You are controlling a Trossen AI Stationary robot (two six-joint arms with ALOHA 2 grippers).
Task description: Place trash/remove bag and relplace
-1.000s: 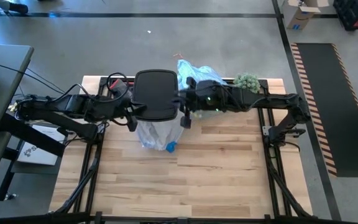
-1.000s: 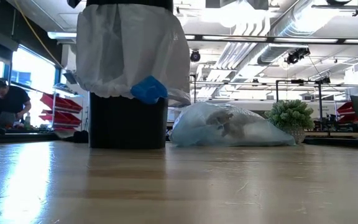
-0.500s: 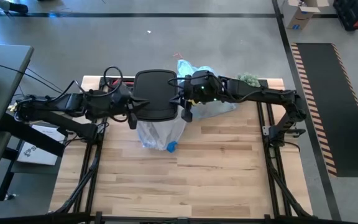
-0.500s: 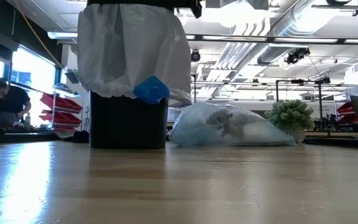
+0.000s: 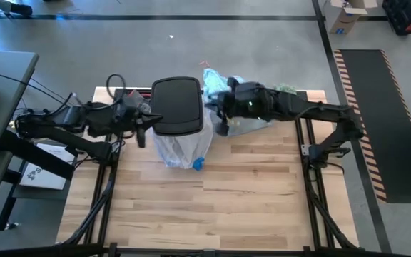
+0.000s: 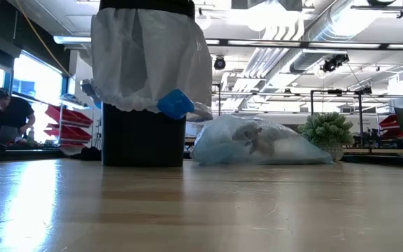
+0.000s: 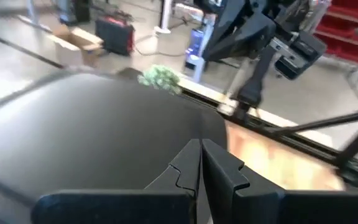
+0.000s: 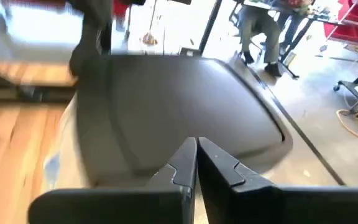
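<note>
A black lidded bin (image 5: 178, 106) stands at the table's far middle. A whiter translucent bag (image 6: 149, 63) with a blue bit (image 6: 175, 103) hangs over its rim like a skirt. The light-blue bag (image 6: 257, 143), with brown paper scraps showing through it, lies on the table right of the bin, also seen from above (image 5: 223, 82). My left gripper (image 5: 143, 133) is shut just left of the bin and faces its lid (image 7: 104, 137). My right gripper (image 5: 220, 127) is shut a short way right of the bin and faces the lid (image 8: 185, 106) too.
A small green plant (image 6: 327, 129) stands on the table right of the light-blue bag, near the far right corner (image 5: 285, 91). The table's near half is bare wood (image 5: 212, 207). A person sits far off in the room (image 6: 2, 115).
The left gripper has risen a little beside the bin, and the right has drawn away from the bin toward the table's right edge and a little farther back. The bin has shifted slightly toward the far edge, and the white bag's blue bit has swung a little.
</note>
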